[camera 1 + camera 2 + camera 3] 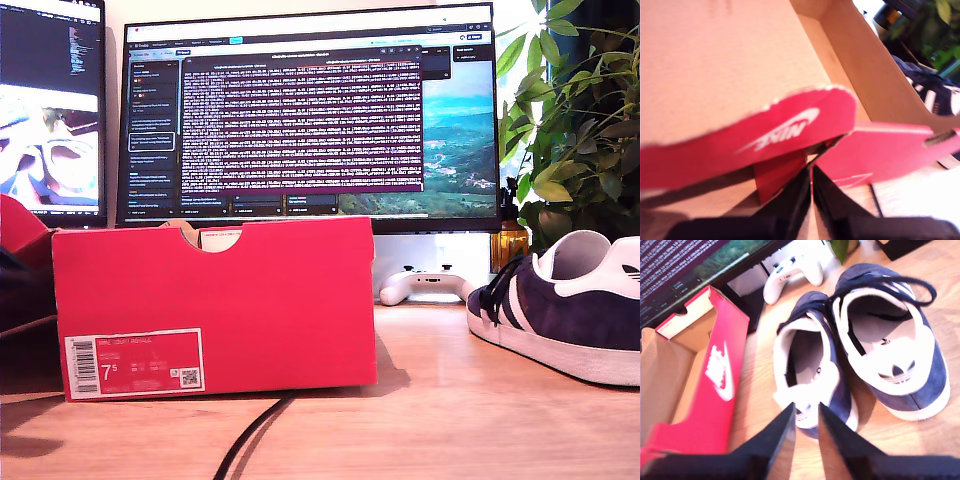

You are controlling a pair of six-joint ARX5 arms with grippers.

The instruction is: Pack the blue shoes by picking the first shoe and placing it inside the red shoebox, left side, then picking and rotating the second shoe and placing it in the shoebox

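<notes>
Red shoebox (215,305): stands on the wooden desk (440,420) toward the exterior view's left, its short end facing the camera, a half-round notch in the top edge, a white "7.5" barcode label (134,364) at the lower corner. The second wrist view shows it open, bare brown cardboard inside, a white swoosh on its long red wall.

Lid flap (747,132): red, white Nike swoosh, raised at the box's end just above my first gripper (811,187).

Blue shoes (860,347): two navy suede sneakers with white lining, side by side and touching on the desk beside the box, openings up. In the exterior view only one shows, at the right edge, white stripes and white sole, well apart from the box.

My first gripper: black jaws nearly together, only a thin slit between them, holding nothing that I can make out.

My second gripper (806,417): jaws a narrow gap apart, empty, poised over the heel of the shoe nearer the box.

Also present: white game controller (427,285) at the foot of a lit monitor (310,115); a leafy plant (575,110) at the exterior view's right; a black cable (250,440) on the desk before the box.
</notes>
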